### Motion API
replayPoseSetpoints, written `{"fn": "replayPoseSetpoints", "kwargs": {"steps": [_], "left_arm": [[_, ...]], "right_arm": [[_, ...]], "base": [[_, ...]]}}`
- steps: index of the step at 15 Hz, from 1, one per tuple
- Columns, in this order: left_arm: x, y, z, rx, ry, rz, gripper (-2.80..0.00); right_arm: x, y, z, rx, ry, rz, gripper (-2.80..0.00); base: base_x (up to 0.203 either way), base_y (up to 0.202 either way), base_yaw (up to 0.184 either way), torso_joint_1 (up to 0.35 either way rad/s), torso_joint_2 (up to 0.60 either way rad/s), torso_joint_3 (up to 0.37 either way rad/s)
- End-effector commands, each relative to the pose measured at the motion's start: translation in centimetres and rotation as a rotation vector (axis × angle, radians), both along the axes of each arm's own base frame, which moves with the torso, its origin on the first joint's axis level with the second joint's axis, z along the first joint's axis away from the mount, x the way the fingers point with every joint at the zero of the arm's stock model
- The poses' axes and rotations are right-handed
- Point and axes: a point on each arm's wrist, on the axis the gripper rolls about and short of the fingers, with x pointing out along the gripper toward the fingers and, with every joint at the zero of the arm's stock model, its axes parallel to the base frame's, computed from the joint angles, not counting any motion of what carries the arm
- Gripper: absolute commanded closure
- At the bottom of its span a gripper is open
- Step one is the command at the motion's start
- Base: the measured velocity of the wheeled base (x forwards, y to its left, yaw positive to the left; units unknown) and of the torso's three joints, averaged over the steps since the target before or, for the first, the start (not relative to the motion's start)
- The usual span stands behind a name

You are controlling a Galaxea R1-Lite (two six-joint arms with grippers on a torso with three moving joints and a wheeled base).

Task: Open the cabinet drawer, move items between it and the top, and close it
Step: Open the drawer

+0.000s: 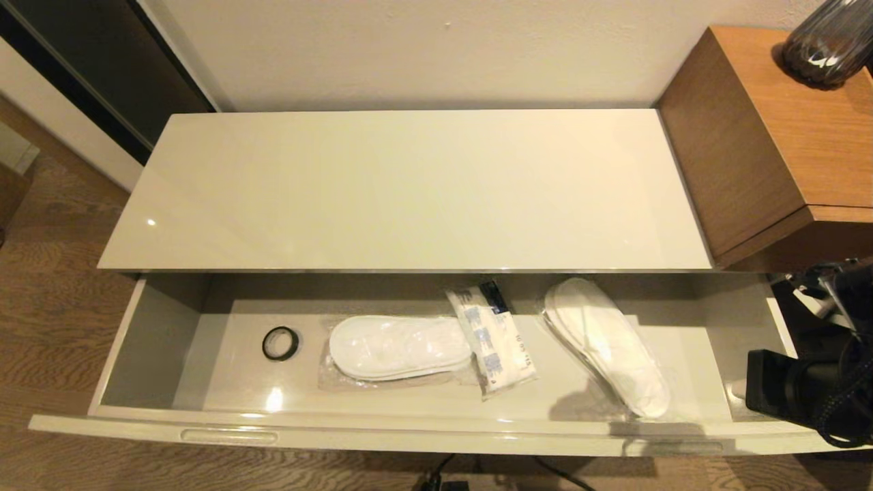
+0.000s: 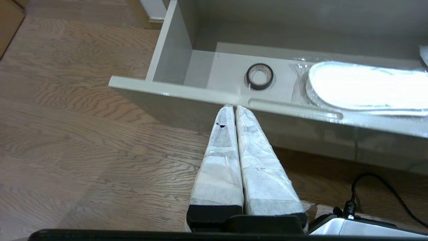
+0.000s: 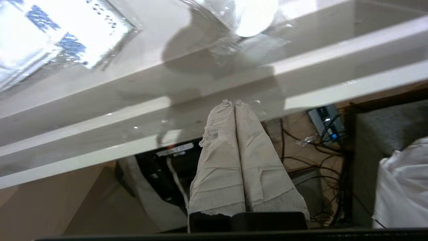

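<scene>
Right gripper (image 3: 234, 102), fingers pressed together and empty, hangs just outside the open cabinet drawer (image 1: 436, 429); bagged slippers (image 1: 607, 344) beyond it look light, floppy, slick — pinch the plastic bag edge.

Both claws closed and empty, arms held low.

The left claw (image 2: 234, 107) has its 2 wrapped fingers (image 2: 220, 160) pressed together, pointing forward and down. The right claw (image 3: 234, 102) is likewise pressed closed with nothing between its fingers (image 3: 257, 160); the right arm (image 1: 805, 389) sits low at the right edge.
</scene>
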Motion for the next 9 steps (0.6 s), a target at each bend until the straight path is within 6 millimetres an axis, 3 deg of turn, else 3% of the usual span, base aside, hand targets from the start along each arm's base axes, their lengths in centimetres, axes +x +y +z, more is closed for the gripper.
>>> {"fn": "replayPoseSetpoints", "kwargs": {"steps": [1,6,9], "left_arm": [[-0.3,0.0,-0.2,0.007,-0.035,0.000,0.00],[-0.3,0.0,-0.2,0.007,-0.035,0.000,0.00],[-0.3,0.0,-0.2,0.007,-0.035,0.000,0.00]], "right_arm": [[0.4,0.1,-0.7,-0.008,0.030,-0.013,0.00],[2.6,0.7,-6.2,-0.019,0.097,-0.061,0.00],[2.9,0.8,-8.3,-0.013,0.099,-0.061,0.00]], "base": [[0.000,0.000,0.000,0.000,0.00,0.000],[0.000,0.000,0.000,0.000,0.00,0.000],[0.000,0.000,0.000,0.000,0.00,0.000]]}}
